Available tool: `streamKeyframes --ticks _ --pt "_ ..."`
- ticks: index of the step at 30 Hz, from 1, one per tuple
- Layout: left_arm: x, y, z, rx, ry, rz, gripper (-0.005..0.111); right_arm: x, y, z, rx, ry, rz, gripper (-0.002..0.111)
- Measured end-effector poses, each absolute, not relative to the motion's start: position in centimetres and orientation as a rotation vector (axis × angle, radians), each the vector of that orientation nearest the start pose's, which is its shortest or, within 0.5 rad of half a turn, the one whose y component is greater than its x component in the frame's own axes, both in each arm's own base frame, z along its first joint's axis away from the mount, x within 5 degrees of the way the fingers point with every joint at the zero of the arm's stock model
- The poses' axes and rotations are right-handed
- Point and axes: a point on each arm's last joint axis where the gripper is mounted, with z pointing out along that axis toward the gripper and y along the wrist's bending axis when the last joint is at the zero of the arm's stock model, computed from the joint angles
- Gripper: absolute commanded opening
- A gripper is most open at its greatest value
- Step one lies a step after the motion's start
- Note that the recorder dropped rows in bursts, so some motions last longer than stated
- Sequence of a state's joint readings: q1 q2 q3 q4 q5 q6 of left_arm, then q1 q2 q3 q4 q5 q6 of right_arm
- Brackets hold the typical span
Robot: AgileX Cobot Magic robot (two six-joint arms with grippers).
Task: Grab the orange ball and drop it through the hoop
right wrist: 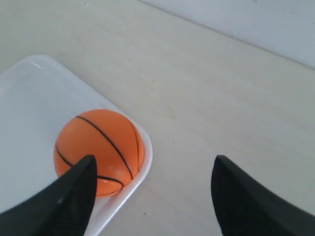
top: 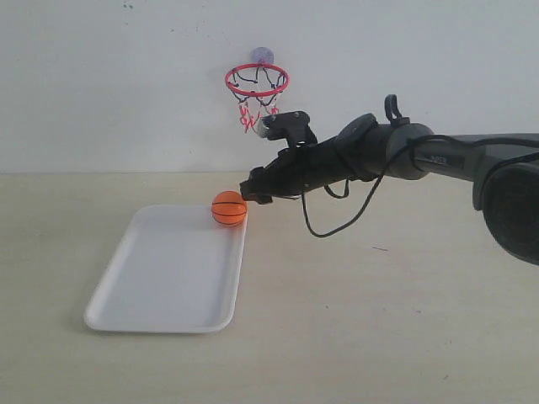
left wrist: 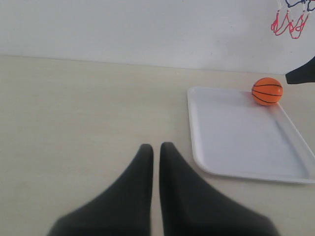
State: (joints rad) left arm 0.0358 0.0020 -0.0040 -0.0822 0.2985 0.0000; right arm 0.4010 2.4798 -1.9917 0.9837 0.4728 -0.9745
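Observation:
The orange ball (top: pixel 228 208) (left wrist: pixel 267 91) (right wrist: pixel 98 151) sits in the far right corner of a white tray (top: pixel 160 278) (left wrist: pixel 231 142) (right wrist: pixel 29 108). The hoop (top: pixel 256 81), with a red ring and string net, hangs on the wall above it; part of its net (left wrist: pixel 290 22) shows in the left wrist view. My right gripper (top: pixel 251 194) (right wrist: pixel 153 164) is open, just right of the ball and slightly above it, one finger overlapping the ball's edge. My left gripper (left wrist: pixel 156 147) is shut and empty over bare table, left of the tray.
The tray's raised rim (right wrist: pixel 142 167) runs between the ball and the open table to its right. A loose black cable (top: pixel 337 220) hangs under the right arm. A white wall backs the table.

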Motion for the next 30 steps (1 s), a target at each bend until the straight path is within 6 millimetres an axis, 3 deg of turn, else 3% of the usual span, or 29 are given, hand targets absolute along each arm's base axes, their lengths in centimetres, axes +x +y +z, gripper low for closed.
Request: streamKeyframes --ticks 5,10,20,30 --pt "5.5 0.0 18.8 -0.084 1.777 -0.052 0.004 49.4 24.8 13.7 -0.653 2.163 0.675 0.062" --pt "5.5 0.0 18.8 -0.084 1.777 -0.052 0.004 49.2 24.9 13.6 -0.599 2.202 0.744 0.076" --pt "5.5 0.0 18.8 -0.084 1.777 -0.052 0.004 48.5 25.6 14.0 -0.374 2.299 1.016 0.075" --pt "5.5 0.0 18.8 -0.084 1.777 -0.052 0.004 48.5 26.0 12.9 -0.364 2.314 1.095 0.076"
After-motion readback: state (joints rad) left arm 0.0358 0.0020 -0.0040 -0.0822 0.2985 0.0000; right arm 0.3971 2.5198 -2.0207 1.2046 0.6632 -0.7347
